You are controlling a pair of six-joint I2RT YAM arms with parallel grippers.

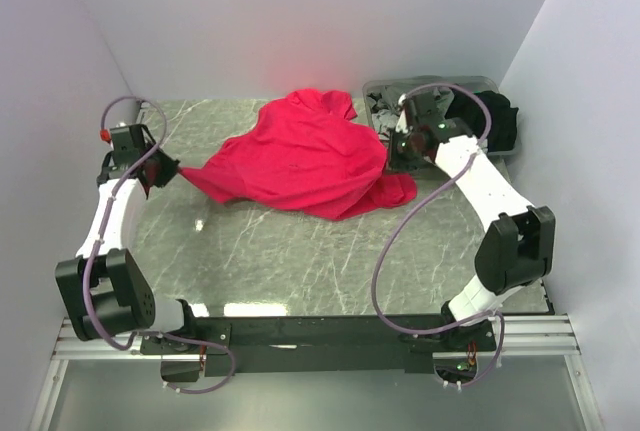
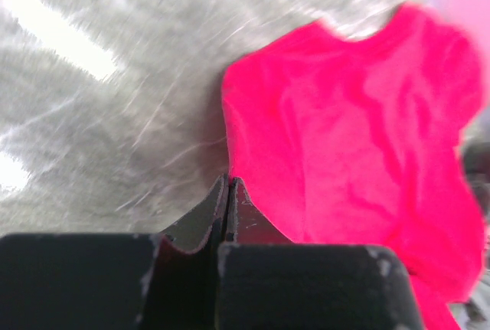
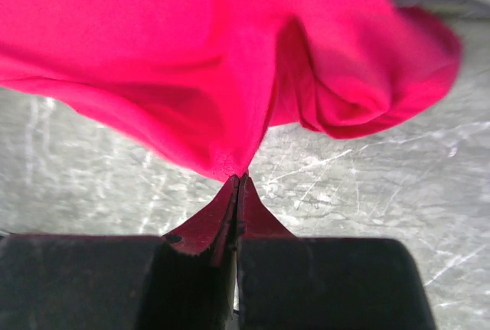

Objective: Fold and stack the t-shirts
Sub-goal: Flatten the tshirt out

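Two edges of the red t-shirt (image 1: 305,151) pinned, cloth spread away from the tub (image 1: 470,79).
My left gripper (image 1: 165,173) is clamped on the corner farthest from the tub, and my right gripper (image 1: 393,156) is clamped on the edge just beside the tub. The shirt lies rumpled between them on the table (image 1: 300,261), its near edge loose, with open tabletop nearer me than the tub. The dark shirts (image 1: 497,116) sit in the tub.

Bright, even light falls from above. The glossy desk (image 1: 300,251) throws white glare at its near edge in the top view and long streaks in the left wrist view, which is smeared by blur. The shirt (image 1: 300,156) glows oversaturated; the right wrist view is sharper.
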